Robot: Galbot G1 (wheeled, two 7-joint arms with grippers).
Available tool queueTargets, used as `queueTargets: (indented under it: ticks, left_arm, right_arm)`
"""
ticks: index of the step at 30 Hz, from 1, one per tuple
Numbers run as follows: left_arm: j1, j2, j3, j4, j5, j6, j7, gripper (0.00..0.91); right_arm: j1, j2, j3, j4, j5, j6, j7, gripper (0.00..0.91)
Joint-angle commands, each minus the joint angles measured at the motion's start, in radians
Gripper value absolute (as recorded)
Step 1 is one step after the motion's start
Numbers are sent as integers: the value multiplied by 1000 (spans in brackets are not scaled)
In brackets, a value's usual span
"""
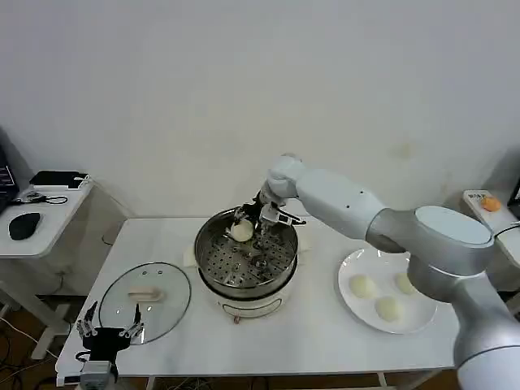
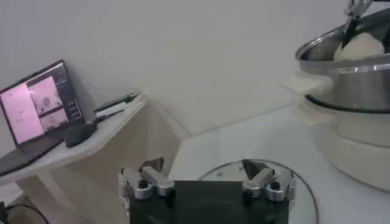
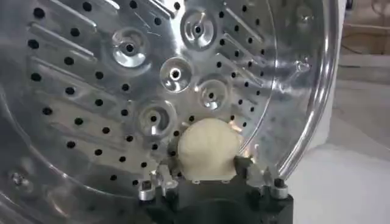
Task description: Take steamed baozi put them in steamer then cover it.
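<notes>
A smooth, pale baozi [image 3: 207, 149] sits between the right gripper's open fingers on the steamer [image 1: 244, 268]'s perforated tray; three more apparently wait on the plate [image 1: 349, 305] beside it.

The white table [image 1: 317, 333] carries the steamer [image 1: 246, 262] on its white base near the middle, with the glass lid [image 1: 145, 301] lying flat toward the robot's left and a white plate [image 1: 354, 307] toward its right. The lid sits close to the table's front left corner, well apart from the plate. In the left wrist view the lid [image 2: 304, 189] lies just beside the steamer's base [image 2: 350, 149] on the tabletop [image 2: 244, 137].
</notes>
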Motion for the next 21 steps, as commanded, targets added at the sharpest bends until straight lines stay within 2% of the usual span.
queueTargets:
  ticks: [1, 4, 6, 7, 8, 12, 16, 19, 21]
  left_arm:
    - [0, 1, 2, 1, 0, 0, 0, 907]
    - [-8, 4, 9, 6, 1, 0, 0, 907]
    - [-15, 7, 14, 10, -2, 1, 2, 907]
    - [-16, 9, 14, 11, -4, 1, 3, 907]
    - [-19, 14, 16, 14, -10, 1, 4, 907]
    - [-30, 39, 9, 23, -51, 11, 8, 907]
    - [-59, 59, -23, 28, -117, 10, -3, 907]
    - [-85, 73, -49, 29, -182, 8, -7, 907]
    - [-94, 82, -56, 30, -204, 5, -8, 907]
  right_arm:
    - [140, -120, -32, 181, 230, -85, -87, 907]
    - [219, -252, -58, 298, 363, -164, -123, 907]
    - [249, -329, -79, 360, 415, -221, -133, 907]
    - [256, -379, -91, 381, 440, -258, -132, 907]
    - [271, -449, -114, 417, 460, -329, -128, 907]
    - [276, -617, -145, 488, 439, -459, -116, 907]
    - [257, -819, -184, 545, 454, -526, -125, 907]
    - [234, -900, -214, 580, 468, -560, -137, 907]
    - [212, -940, -248, 606, 483, -587, -166, 907]
